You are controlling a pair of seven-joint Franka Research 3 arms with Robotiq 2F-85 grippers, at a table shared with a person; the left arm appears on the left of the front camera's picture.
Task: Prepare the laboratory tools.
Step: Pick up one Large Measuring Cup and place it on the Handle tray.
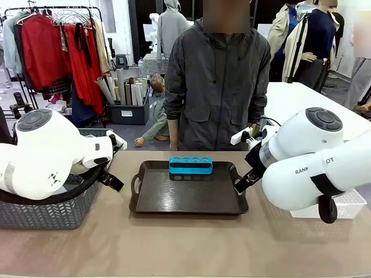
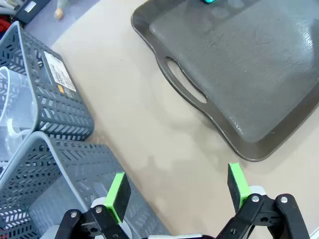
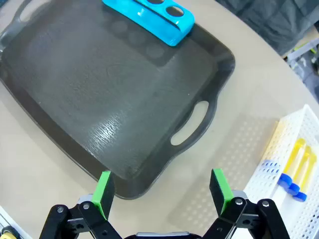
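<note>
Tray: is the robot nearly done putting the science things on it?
Not nearly. Done: the blue rack stands on the tray, its holes empty. In hand: nothing; the left jaws and right jaws are open, over the table beside the tray's handles. Left: the tubes lie in the white basket, and a clear cup sits in a grey basket.

The right arm (image 1: 324, 171) carries dark capital letters on its white casing in the front view: "RANK" and, a little farther along, "OT". The rest of the wording cannot be made out. A white label (image 2: 60, 74) on the grey mesh basket (image 2: 65, 117) bears print too small to read.
</note>
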